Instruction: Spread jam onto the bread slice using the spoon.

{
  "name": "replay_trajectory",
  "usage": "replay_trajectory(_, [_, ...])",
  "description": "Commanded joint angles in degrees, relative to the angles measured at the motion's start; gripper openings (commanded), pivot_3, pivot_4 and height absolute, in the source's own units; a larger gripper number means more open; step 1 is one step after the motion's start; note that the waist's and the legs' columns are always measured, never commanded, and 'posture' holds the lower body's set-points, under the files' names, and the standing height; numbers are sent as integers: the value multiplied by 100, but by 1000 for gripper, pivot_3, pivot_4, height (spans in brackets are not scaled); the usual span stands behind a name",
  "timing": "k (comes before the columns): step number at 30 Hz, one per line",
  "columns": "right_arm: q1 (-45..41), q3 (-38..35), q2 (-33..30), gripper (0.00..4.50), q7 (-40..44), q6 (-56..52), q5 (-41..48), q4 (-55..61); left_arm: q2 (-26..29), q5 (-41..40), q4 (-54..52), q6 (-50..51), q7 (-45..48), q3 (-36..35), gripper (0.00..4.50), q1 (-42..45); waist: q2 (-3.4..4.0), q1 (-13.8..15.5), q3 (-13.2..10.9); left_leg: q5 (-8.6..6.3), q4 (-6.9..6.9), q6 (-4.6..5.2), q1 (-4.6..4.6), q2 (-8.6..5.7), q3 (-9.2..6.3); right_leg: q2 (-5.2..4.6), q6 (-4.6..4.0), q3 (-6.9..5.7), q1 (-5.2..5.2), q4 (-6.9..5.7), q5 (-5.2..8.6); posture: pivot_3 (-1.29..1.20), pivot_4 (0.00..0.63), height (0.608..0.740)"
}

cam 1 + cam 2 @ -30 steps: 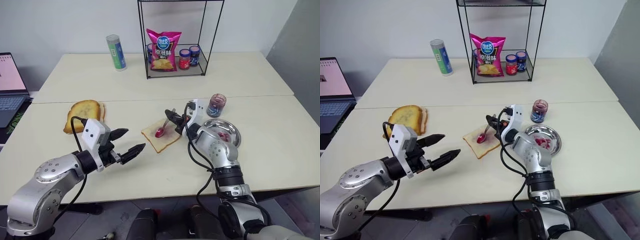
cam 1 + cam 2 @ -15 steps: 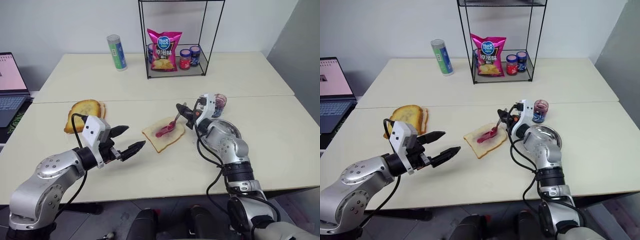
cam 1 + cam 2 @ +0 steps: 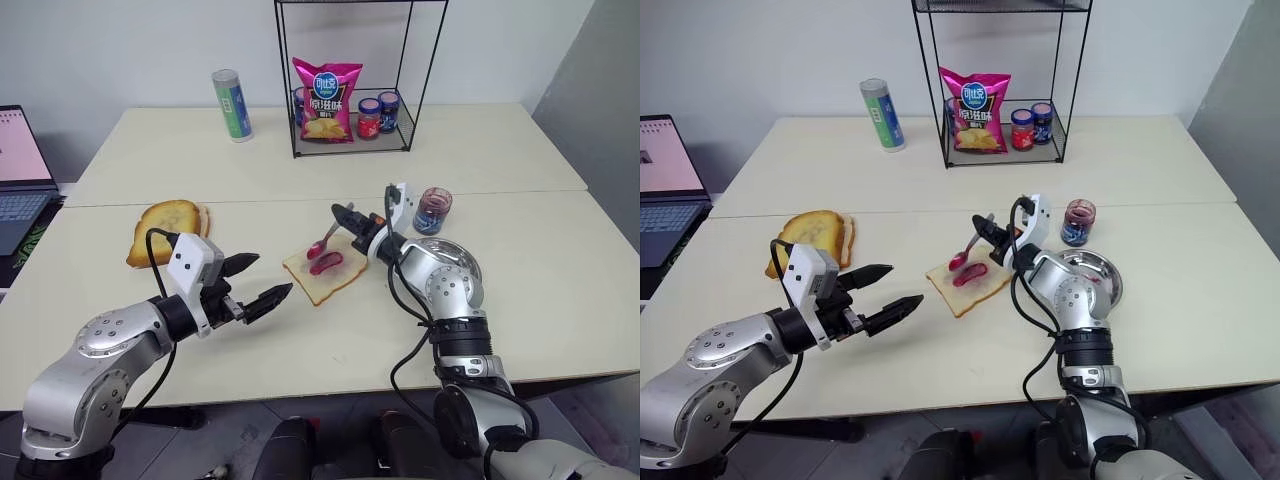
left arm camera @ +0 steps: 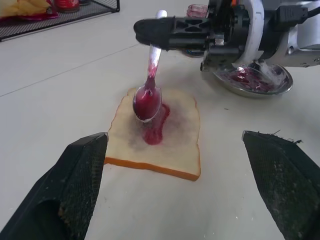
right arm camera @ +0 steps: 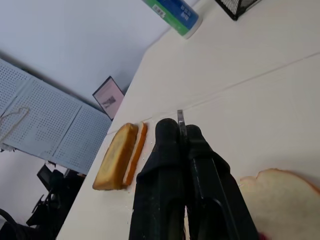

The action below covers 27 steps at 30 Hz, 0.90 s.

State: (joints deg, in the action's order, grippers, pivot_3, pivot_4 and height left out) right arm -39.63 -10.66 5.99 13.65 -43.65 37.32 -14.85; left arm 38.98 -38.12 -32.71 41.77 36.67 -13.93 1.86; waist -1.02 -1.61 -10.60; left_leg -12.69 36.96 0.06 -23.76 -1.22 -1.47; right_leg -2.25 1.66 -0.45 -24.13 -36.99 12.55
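Spoon held above jam-smeared bread

The counter (image 3: 520, 260) carries the bread slice (image 3: 322, 275) at its middle, streaked with jam (image 3: 326, 265). The left hand (image 3: 258, 283) is kept beside the slice, fingers spread and empty. The right hand (image 3: 345, 223) is clamped on the spoon (image 4: 148, 95), whose stained bowl is held just above the slice

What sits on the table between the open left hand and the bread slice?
Nothing: in the left wrist view, only bare table separates the left hand from the bread slice. The head views show the same gap.
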Motion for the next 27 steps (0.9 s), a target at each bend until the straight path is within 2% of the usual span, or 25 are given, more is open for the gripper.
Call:
replay_trajectory(1, [32, 190, -92, 45, 124, 165, -222, -80, 34, -21, -149, -104, -21, -70, 4500, 25, 0, -1, 0, 0, 0, 0, 0, 0, 1, 0, 0, 1, 0, 0, 0, 0, 150, 740])
replay_trajectory(15, [-55, -148, -1016, 45, 199, 179, -314, -130, 67, 9, -39, -104, 45, 0, 4500, 155, -1, 32, 0, 0, 4, 0, 1, -6, -1, 0, 1, -2, 5, 0, 0, 0, 150, 740])
replay_trajectory(27, [-575, -541, -423, 45, -208, -218, 393, 3, 53, 31, -51, -111, 36, 0, 4500, 170, -1, -9, 0, 0, -2, 0, 0, 2, 1, 1, 1, 0, -2, -2, 0, 0, 150, 740])
